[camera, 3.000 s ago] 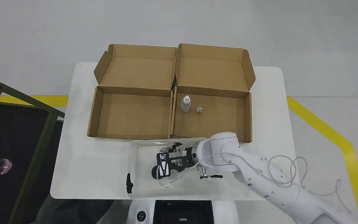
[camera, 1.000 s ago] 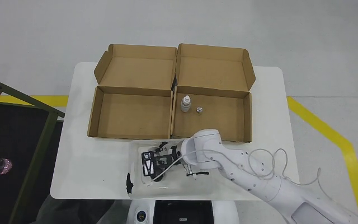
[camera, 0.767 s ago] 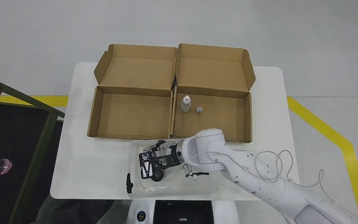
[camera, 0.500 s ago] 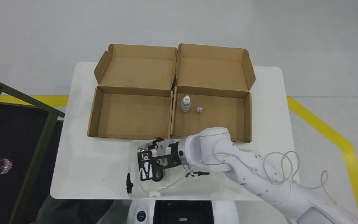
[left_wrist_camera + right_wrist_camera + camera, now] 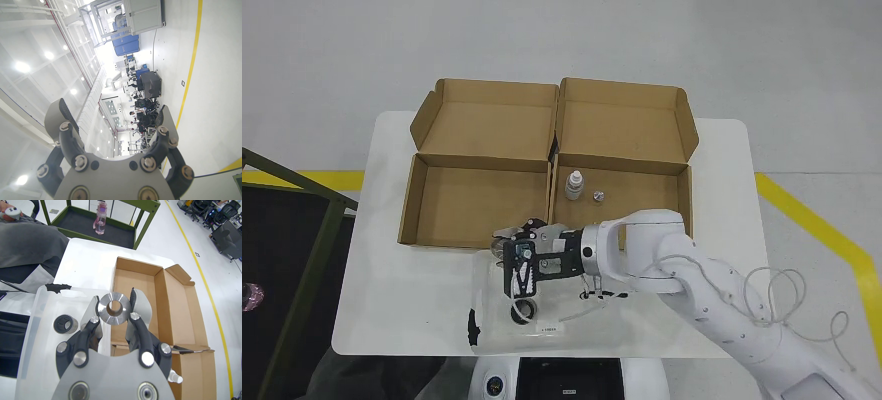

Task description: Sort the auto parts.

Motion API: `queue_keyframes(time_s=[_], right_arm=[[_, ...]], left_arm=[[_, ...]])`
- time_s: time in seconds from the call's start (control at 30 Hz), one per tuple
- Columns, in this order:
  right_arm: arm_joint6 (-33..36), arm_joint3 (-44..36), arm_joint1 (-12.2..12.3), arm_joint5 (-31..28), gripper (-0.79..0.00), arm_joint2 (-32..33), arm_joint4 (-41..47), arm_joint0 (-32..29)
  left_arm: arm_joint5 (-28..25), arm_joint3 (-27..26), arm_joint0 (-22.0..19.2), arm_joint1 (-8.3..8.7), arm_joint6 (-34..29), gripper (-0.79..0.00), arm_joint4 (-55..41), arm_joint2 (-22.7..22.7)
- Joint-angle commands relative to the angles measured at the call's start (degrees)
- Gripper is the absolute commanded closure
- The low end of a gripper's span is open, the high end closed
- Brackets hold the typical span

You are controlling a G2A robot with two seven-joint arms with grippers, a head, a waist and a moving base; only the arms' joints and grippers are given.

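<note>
Over clear bin (image 5: 487, 290) 11 o'clock corner, top view: right jaws; bearing (image 5: 525, 310) in bin at their 6 o'clock. Left wrist: left jaws released, empty. Right wrist: right jaws clenched on steel ring (image 5: 115, 310), above border of bin and carton (image 5: 170, 313).

Right tool (image 5: 115, 298): from 3.0 to 0.5 s earlier it travelled leftward, low inside the clear bin (image 5: 26, 336). It has since risen and swung toward the near wall of the left cardboard box (image 5: 136, 281). A steel bushing (image 5: 105, 318) is now clamped between its fingers, clear of the bin floor, and the forearm has drawn back to the right.
</note>
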Motion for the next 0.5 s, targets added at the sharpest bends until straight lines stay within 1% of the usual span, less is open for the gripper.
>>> queue_keyframes(time_s=[0.0, 0.2, 0.47], right_arm=[[-0.45, -0.11, 0.14, 0.04, 0.0, 0.88, 0.25, -0.24], [-3.13, 0.37, 0.64, -0.42, 0.0, 4.04, 1.94, -1.37], [-5.23, 0.9, 1.39, -1.03, 0.0, 7.74, 2.12, -3.1]], left_arm=[[0.0, 0.0, 0.0, 0.0, 0.0, -0.785, 0.0, 0.0], [0.0, 0.0, 0.0, 0.0, 0.0, -0.785, 0.0, 0.0], [0.0, 0.0, 0.0, 0.0, 0.0, -0.785, 0.0, 0.0]])
